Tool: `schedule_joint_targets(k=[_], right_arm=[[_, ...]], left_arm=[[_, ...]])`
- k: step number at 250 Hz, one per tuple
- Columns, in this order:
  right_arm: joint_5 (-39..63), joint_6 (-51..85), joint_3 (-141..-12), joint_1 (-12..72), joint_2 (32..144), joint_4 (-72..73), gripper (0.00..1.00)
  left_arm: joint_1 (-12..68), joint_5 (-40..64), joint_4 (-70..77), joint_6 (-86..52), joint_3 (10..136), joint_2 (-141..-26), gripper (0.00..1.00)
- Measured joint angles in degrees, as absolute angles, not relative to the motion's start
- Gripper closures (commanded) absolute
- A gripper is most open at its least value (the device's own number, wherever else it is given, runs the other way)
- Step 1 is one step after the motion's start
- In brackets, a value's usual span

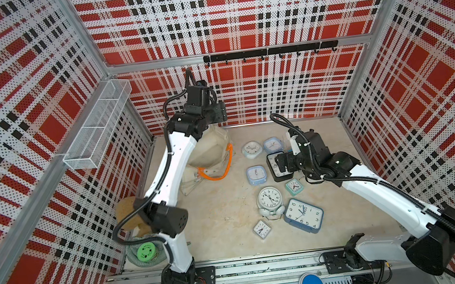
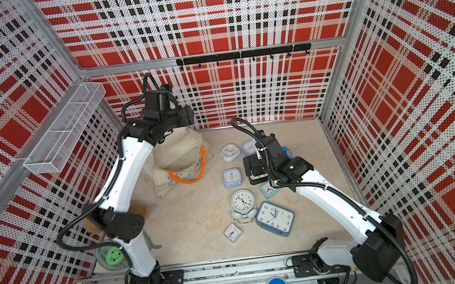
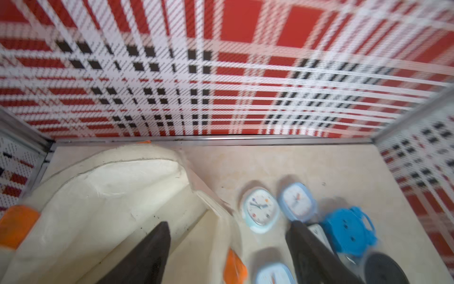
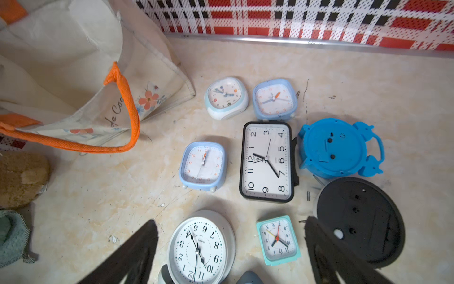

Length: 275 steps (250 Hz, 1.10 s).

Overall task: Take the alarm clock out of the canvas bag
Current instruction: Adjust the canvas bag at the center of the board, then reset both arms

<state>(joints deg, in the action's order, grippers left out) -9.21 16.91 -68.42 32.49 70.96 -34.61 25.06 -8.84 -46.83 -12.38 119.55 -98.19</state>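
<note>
The cream canvas bag (image 1: 209, 150) (image 2: 181, 153) with orange handles stands open at the table's back left. What shows of its inside (image 3: 110, 196) holds no alarm clock. My left gripper (image 3: 229, 223) (image 1: 215, 112) hangs open above the bag's rim, with one finger over the inside and the other over the table. Several alarm clocks lie on the table right of the bag, among them a black rectangular one (image 4: 266, 161) and a white round one (image 4: 199, 248). My right gripper (image 4: 231, 220) (image 1: 277, 162) hovers open over them, holding nothing.
A blue twin-bell clock (image 4: 336, 147) and a black round clock (image 4: 358, 221) lie face down. A tan plush toy (image 1: 126, 215) and a green disc in a mesh pouch (image 1: 145, 252) sit at the left edge. A wire basket (image 1: 99, 125) hangs on the left wall.
</note>
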Motion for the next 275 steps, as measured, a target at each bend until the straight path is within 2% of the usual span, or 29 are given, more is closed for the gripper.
schedule_joint_targets(k=[20, 41, 56, 65, 96, 129, 153, 180, 217, 275], right_arm=[[-10.6, 15.6, -68.3, 30.5, 67.7, -33.8, 0.02], [-12.0, 14.1, -67.0, 27.2, 63.6, -31.7, 0.02], [-13.1, 13.2, -64.8, 24.2, 60.4, -29.8, 0.02], [-13.5, 13.0, -63.1, 22.2, 58.7, -28.5, 0.02], [-13.8, 13.1, -55.3, 14.7, 54.8, -23.9, 0.04], [-13.6, 13.8, -45.6, 7.5, 54.6, -18.3, 0.05], [-14.0, 13.4, -38.9, 5.1, 55.1, -13.2, 0.05], [-14.6, 11.9, -32.2, 5.0, 56.0, -5.8, 0.05], [-14.3, 8.4, -25.8, 5.0, 58.8, 4.3, 0.04], [-14.0, -0.5, -18.2, 5.0, 68.5, 24.0, 0.00]], left_arm=[[29.0, -9.0, -40.8, -11.3, 105.8, -83.6, 0.16], [28.5, -10.7, -34.2, -11.3, 90.2, -68.2, 0.13], [26.2, -12.8, -30.5, -11.6, 78.7, -57.7, 0.08], [24.5, -14.0, -28.7, -11.7, 72.4, -51.8, 0.00], [17.0, -16.0, -24.7, -11.9, 53.1, -36.4, 0.00], [9.4, -14.6, -18.1, -10.9, 33.9, -28.1, 0.01], [5.5, -11.7, -7.9, -8.2, 20.6, -27.2, 0.01], [2.1, -9.7, 2.4, -5.5, 12.1, -33.4, 0.01], [-3.6, -4.2, 14.5, -4.1, 11.9, -47.9, 0.01], [-4.0, -0.8, 34.3, -2.9, 14.8, -66.2, 0.00]])
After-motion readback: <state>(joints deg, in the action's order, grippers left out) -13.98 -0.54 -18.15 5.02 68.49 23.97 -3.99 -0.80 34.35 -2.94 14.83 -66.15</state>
